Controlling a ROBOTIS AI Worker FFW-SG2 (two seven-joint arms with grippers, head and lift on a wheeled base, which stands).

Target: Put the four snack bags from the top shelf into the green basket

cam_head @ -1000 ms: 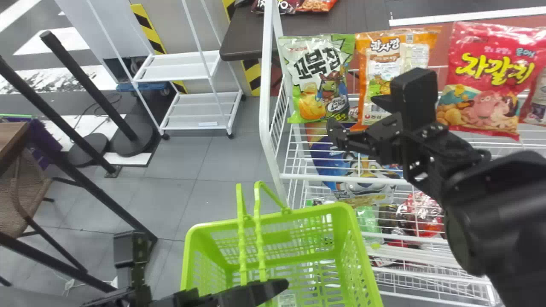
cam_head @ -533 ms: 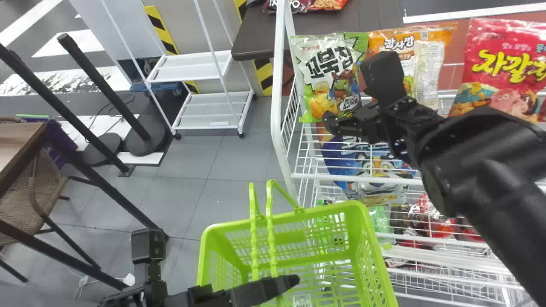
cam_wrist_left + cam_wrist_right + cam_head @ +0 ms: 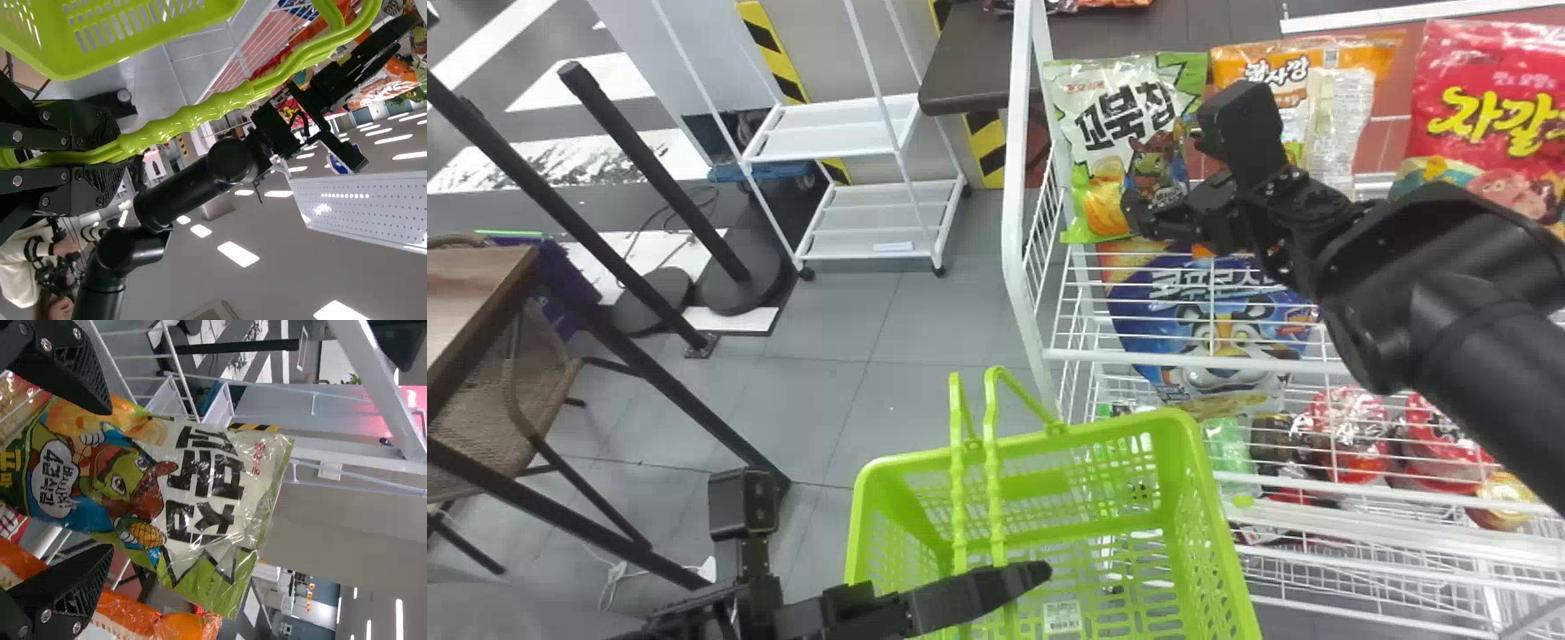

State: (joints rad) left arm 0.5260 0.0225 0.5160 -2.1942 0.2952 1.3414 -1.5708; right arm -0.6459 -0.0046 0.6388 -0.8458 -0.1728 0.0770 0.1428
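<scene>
Grey-tiled floor (image 3: 818, 391), white rack: right gripper (image 3: 111, 480) spread before the green bag (image 3: 220, 473)

Beyond the rack stood a dark table (image 3: 978, 62) and a smaller white cart (image 3: 836, 138). On the rack's top shelf (image 3: 1094, 355), I had the green bag upright at the left end, the orange bag (image 3: 1369, 58) beside it and the red bag (image 3: 1494, 80) farther right. A blue bag (image 3: 1183, 329) sat lower, behind the wires.

My right gripper's two fingers were well parted, one toward each side edge of the green bag; I could not tell whether either touched it. My left gripper (image 3: 120, 155) was pressed together on the handle (image 3: 167, 125) of the green basket (image 3: 1103, 437), below and in front of the shelf.

I judged the step to be the first grasp. It called for centring the bag between the fingers, going in straight, and pinching just firmly enough to hold the slick film without crushing the chips. The orange bag was close, so a crooked approach could have snagged it. Lifting clear of the wires came next.

Large dark lettering, a cartoon turtle and a speech bubble covered the green bag; the red one bore yellow lettering.
</scene>
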